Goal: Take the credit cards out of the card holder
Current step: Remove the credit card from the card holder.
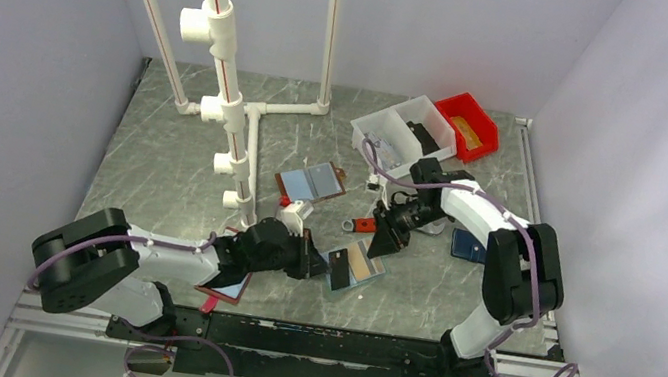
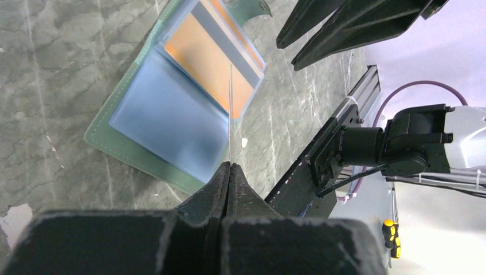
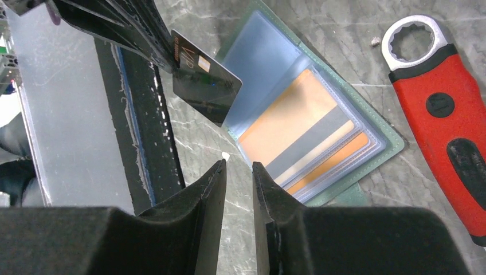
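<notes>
Progress: partway by my reading, with one card out and at least one left in.
Card holder: lies open and flat on the bench, between the two claws; one panel's sleeve looks bare.
Dark card: out of the card holder, lifted off the bench over the bare panel.
Left claw: jaws pinched tight on one end of the dark card.
Orange-tan card: tucked in the sleeve of the card holder's other panel, with a grey stripe across it. An orange strip shows below it, perhaps another card; cannot tell.
Right claw: jaws a narrow gap apart, nothing between them, poised just off the card holder's corner.
Remaining: set the dark card down away from the card holder; draw out the orange-tan card and anything under it.
</notes>
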`<act>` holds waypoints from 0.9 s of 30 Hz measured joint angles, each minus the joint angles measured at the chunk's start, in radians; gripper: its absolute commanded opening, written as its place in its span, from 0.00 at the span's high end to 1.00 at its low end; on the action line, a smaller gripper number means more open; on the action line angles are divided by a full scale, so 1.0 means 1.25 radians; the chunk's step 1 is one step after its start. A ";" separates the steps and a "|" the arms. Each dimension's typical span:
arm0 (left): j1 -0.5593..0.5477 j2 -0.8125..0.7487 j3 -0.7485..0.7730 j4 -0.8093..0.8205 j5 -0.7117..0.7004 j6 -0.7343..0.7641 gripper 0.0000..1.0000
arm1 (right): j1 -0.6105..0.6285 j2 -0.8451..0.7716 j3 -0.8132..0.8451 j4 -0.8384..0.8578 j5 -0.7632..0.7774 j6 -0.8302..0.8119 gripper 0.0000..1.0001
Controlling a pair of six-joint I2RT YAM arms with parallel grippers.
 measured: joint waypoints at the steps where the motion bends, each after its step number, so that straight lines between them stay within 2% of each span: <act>1: -0.003 0.000 0.000 0.002 -0.001 0.004 1.00 | -0.003 -0.005 0.000 -0.002 -0.005 -0.002 0.73; 18: -0.060 -0.013 0.021 0.039 -0.049 0.086 1.00 | -0.061 -0.040 0.000 -0.063 -0.107 -0.070 0.67; 27: -0.074 -0.017 0.021 0.087 -0.056 0.099 1.00 | -0.070 -0.040 0.000 -0.101 -0.134 -0.104 0.60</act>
